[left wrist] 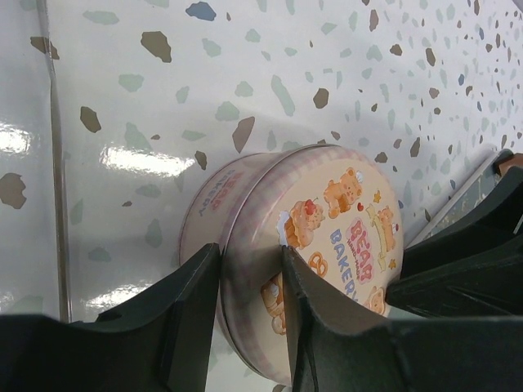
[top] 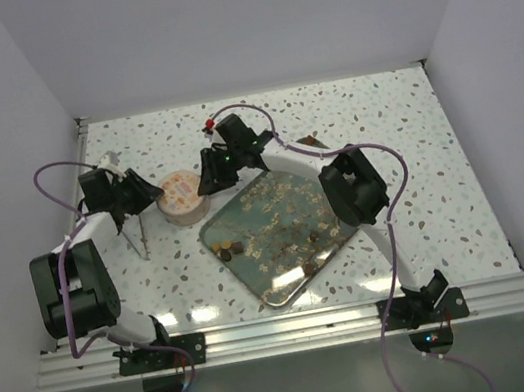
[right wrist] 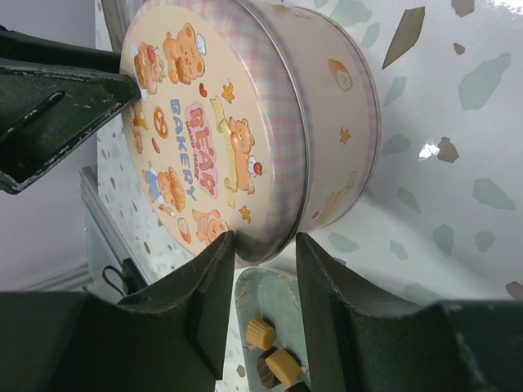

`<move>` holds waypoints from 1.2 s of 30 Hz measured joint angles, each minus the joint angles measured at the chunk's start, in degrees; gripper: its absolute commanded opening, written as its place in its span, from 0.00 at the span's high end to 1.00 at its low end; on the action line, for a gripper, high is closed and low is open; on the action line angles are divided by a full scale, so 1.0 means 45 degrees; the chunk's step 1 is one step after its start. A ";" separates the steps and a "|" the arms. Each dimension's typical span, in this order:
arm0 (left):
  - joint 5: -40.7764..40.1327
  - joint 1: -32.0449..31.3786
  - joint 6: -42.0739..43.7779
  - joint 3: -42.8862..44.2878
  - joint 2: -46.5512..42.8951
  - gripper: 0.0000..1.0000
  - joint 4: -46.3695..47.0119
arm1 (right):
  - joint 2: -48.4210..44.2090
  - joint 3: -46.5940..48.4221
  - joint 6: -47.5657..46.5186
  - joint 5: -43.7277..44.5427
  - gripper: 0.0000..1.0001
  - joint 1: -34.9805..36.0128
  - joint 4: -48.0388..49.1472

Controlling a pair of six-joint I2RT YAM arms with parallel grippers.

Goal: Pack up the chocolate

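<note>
The left tool (left wrist: pixel 249 255) pinches the tin (left wrist: pixel 327 212); the right tool (right wrist: pixel 265 240), I cannot tell. A crooked pull could tip it.

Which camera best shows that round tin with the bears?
The right wrist view: the tin fills it, lid print nearly whole. The left wrist view shows it partly behind gripper fingers; the top view shows it small.

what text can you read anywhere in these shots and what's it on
"BEAR": pink sign on the lid of the round tin
"BAKERY": blue letters on the same lid
Tiny line under "BEAR": too small to read
Pale lettering on the tin's side wall, left wrist view: too blurred to read
Top view: nothing legible
</note>
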 measured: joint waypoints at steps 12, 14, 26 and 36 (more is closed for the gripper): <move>-0.1054 -0.0495 0.0141 0.0641 0.0379 0.61 -0.0699 | 0.0102 0.0670 -0.0869 0.0811 0.56 0.0010 -0.0758; -0.1253 -0.0617 0.0155 0.0714 0.0418 0.61 -0.0733 | 0.0102 0.0738 -0.1020 0.0918 0.56 0.0010 -0.0835; -0.2671 -0.1462 0.0471 0.1200 0.0529 0.61 -0.1020 | 0.0102 0.1141 -0.1700 0.1583 0.56 0.0024 -0.1545; -0.3497 -0.1923 0.0680 0.1321 0.0529 0.61 -0.1030 | 0.0102 0.1263 -0.2288 0.1996 0.57 0.0180 -0.1695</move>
